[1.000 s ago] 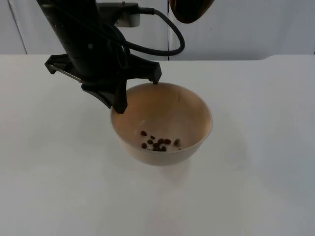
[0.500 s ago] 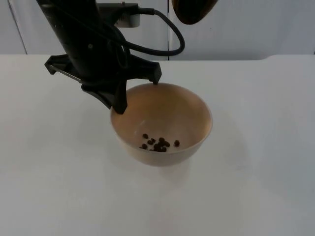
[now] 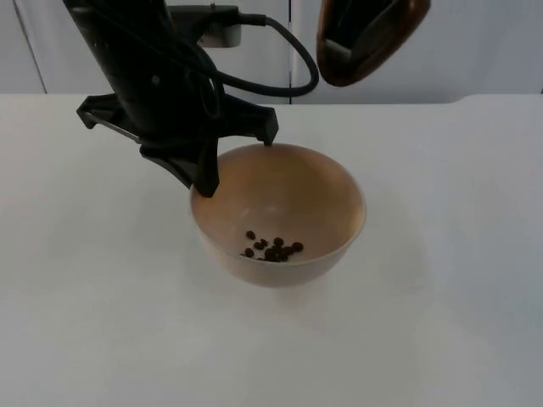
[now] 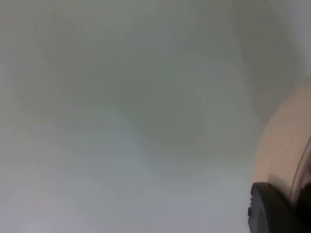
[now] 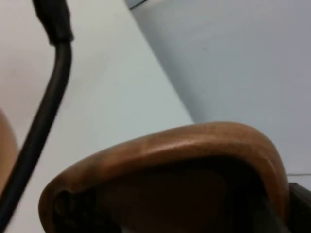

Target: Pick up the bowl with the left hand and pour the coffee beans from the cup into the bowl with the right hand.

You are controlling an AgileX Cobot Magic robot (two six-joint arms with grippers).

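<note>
Left gripper (image 3: pixel 204 174) clamps rim of beige bowl (image 3: pixel 278 212), held off white table (image 3: pixel 441 322); coffee beans (image 3: pixel 271 248) sit at bottom. Right gripper's grip: cannot tell. Brown wooden cup (image 3: pixel 369 34) hangs tilted above bowl's far side. Hold bowl level; return cup upright slowly.

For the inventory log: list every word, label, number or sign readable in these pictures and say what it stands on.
None: no readable text anywhere.
The bowl, held at its rim by the left pincer, is plain.
The coffee beans bear no marks.
The brown cup in the right pincer shows no label.
The white table is unmarked.
</note>
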